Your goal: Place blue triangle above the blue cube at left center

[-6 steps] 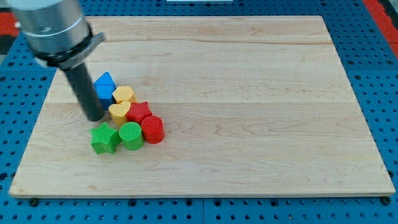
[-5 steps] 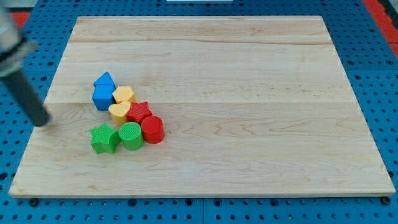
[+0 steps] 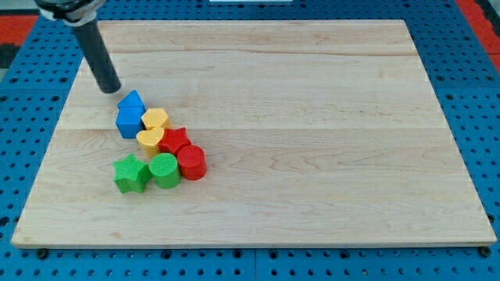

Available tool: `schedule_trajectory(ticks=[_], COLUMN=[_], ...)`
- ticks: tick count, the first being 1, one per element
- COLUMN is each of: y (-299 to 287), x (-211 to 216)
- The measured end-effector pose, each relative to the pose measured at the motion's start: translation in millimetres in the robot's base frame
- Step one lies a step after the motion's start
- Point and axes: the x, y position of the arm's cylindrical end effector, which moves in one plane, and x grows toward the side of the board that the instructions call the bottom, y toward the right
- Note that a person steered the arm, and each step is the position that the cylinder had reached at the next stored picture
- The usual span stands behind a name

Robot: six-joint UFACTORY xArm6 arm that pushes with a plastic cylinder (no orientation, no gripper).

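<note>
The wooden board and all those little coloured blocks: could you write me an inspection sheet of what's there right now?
Surface: wooden board lying on a blue pegboard.
Job's things: blue triangle touching the blue cube, on its upper side, left of centre.
Clutter: two yellow blocks, red star, red cylinder, green cylinder, green star, all bunched against the blue pair.
Tip: my tip sits just up and left of the blue triangle; contact cannot be told.
Cables: nothing seen.
Surroundings: red panels at the top corners.
</note>
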Motion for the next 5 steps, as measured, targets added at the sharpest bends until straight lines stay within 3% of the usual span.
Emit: schedule_trajectory(ticks=[1, 2, 5], y=[51.8, 34.8, 35.7], x=[1.1, 50.1, 101.7])
